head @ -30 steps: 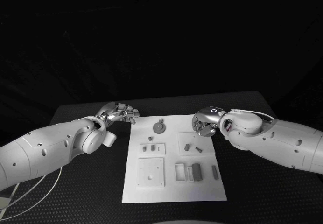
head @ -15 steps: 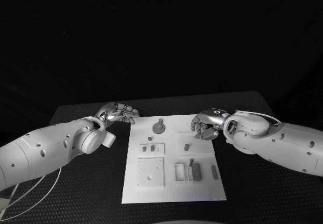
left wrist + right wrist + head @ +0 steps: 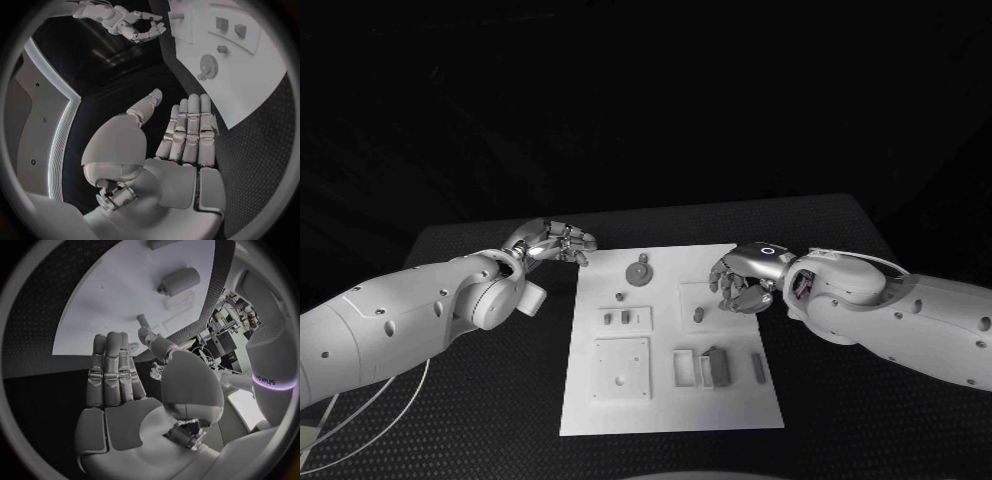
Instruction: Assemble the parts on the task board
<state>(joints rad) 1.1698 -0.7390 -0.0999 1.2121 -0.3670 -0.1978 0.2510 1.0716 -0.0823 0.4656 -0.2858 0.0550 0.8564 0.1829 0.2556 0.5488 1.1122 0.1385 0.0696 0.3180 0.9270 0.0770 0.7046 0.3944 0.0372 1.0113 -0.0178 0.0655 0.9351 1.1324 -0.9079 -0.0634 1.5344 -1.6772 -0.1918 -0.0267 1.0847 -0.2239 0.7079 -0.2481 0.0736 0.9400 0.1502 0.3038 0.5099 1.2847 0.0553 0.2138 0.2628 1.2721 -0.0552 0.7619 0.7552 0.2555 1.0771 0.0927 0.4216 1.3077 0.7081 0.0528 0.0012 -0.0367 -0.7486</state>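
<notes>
- Checking head view first. Hand states, pos. of task board (image 3: 589,400)?
- Board lies flat, centre of table (image 3: 473,400). Left hand (image 3: 557,242) hovers off the board's far left corner, over bare table. Right hand (image 3: 740,278) hangs over the board's far right edge, fingers curled down. Contents of that hand: cannot tell from this view.
- Risks?
- Right hand is near the small peg (image 3: 700,315) and not far from the tall block (image 3: 720,366). A low sweep inward would prob. topple or shove either one. Pressing on the edge could skid the board. Round part (image 3: 640,273) sits between the hands, so both reaching for it at once risks a collision.
- Room?
- Open table at the left, right and far side. Safest retreat is outward, off the board.
- Left wrist view?
- Left hand (image 3: 181,145) has fingers straight and side by side, thumb apart, nothing held. Board edge (image 3: 250,107) is just beside the fingertips and the round part (image 3: 208,64) lies beyond. Right hand (image 3: 134,27) shows curled, thumb near a finger; pinch not confirmed.
- Right wrist view?
- Right hand (image 3: 125,390) shows fingers extended over the board (image 3: 106,305), palm bare. Something small shows near the thumb tip; held or lying on the board, cannot tell. Cylinder (image 3: 179,280) lies ahead, well apart.
</notes>
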